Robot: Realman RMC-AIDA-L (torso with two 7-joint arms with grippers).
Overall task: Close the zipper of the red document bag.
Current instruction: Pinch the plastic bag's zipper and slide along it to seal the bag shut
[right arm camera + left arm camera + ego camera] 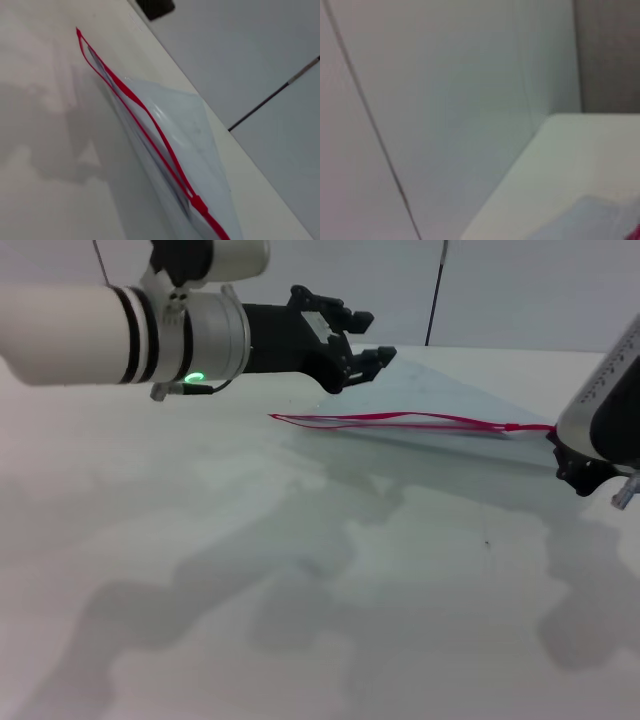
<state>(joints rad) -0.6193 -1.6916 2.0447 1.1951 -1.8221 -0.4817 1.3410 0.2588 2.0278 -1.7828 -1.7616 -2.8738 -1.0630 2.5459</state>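
The thin bright red zipper gapes along most of the flat translucent grey-blue document bag, lying far back on the white counter. Left claw hovers spread over its far-left corner. Right claw (fingers hidden, can't tell) sits at the slider end.

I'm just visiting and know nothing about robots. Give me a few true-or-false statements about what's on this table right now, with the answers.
1. The zipper is fully closed. False: its two red strips gape apart along most of the edge.
2. The grey-blue document bag lies on the white table. True.
3. The left gripper holds the bag. False: it hangs in the air above the table, fingers open, with nothing between them.
4. The right gripper is at the bag's right end. True.
5. The slider sits in the middle of the zipper. False: it sits near the end closest to the right gripper.
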